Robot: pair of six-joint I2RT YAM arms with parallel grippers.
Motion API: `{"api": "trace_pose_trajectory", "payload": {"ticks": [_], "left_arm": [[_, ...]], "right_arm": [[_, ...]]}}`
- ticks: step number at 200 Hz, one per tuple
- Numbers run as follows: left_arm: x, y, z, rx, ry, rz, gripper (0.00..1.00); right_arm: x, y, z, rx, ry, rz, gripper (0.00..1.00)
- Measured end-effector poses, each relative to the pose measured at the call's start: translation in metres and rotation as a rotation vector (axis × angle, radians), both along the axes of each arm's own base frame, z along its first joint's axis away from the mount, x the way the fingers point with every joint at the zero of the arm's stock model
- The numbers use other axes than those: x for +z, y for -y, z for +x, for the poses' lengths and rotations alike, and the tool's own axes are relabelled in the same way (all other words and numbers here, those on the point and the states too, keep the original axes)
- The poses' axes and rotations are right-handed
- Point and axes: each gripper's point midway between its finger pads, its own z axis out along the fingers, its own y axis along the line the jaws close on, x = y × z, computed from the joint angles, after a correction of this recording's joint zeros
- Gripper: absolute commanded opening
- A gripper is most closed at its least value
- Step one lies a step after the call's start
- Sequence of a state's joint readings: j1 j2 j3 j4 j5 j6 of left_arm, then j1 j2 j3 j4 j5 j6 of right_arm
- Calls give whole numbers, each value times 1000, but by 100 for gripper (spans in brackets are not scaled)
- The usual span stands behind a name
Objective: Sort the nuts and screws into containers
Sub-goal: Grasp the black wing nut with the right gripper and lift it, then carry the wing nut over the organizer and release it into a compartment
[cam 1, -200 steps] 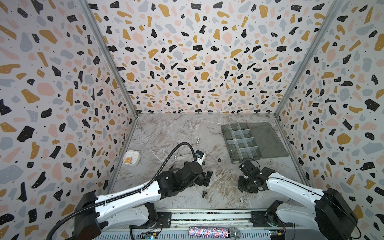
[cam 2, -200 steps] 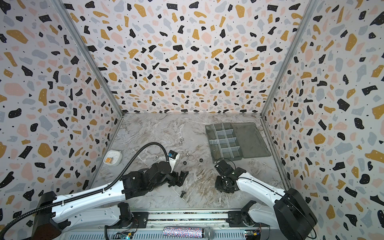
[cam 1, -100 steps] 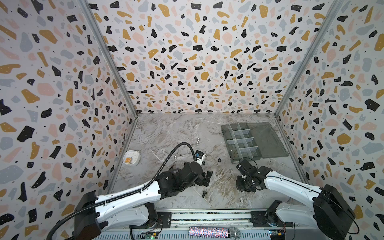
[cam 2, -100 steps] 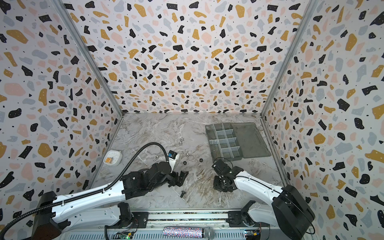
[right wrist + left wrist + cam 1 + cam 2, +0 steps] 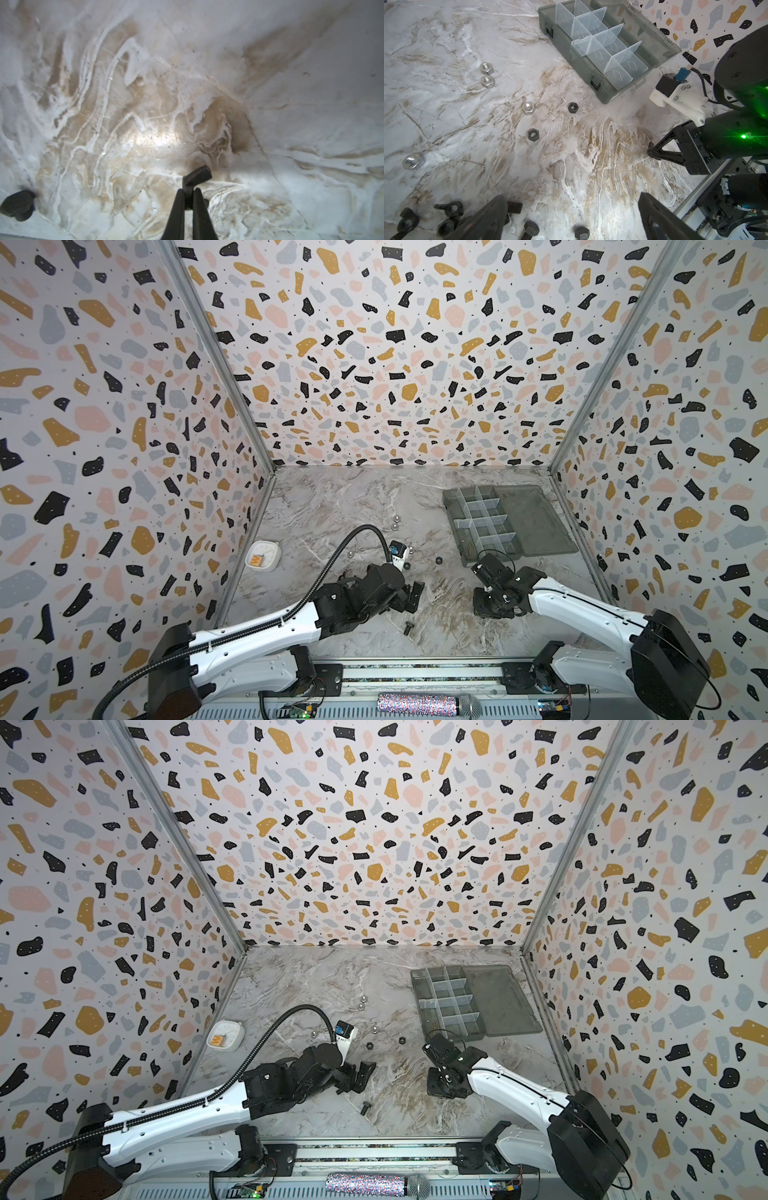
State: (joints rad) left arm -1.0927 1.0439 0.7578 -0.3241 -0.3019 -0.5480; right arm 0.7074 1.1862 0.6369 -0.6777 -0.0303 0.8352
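The right tool (image 5: 188,190) is down at the desk (image 5: 291,104) near its front edge, fingers pinched together on a small black piece (image 5: 197,176), well apart from the organiser box (image 5: 536,518); whether that piece is a bolt or a nut I cannot tell. The left tool (image 5: 572,197) hangs with its jaws wide apart over loose black bolts (image 5: 529,228) and wing nuts (image 5: 449,207). Silver nuts (image 5: 486,68) and black hex nuts (image 5: 533,135) lie scattered on the desk between it and the box.
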Motion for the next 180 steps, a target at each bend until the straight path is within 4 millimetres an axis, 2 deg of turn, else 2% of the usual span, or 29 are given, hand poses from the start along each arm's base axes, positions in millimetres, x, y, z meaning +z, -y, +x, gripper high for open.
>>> {"api": "trace_pose_trajectory", "payload": {"ticks": [48, 73, 106, 133, 180], "left_arm": [[-1, -2, 0, 13, -10, 4, 100], [0, -2, 1, 18, -9, 2, 100], [3, 0, 3, 25, -5, 5, 100], [5, 2, 5, 29, -2, 9, 100], [14, 5, 12, 46, 11, 23, 100]], "right_arm": [[6, 1, 2, 23, 15, -11, 0], [18, 0, 11, 32, 45, -19, 0], [50, -1, 39, 23, 130, -9, 0], [74, 8, 67, -7, 205, -6, 0], [88, 25, 108, -30, 248, -41, 0]]}}
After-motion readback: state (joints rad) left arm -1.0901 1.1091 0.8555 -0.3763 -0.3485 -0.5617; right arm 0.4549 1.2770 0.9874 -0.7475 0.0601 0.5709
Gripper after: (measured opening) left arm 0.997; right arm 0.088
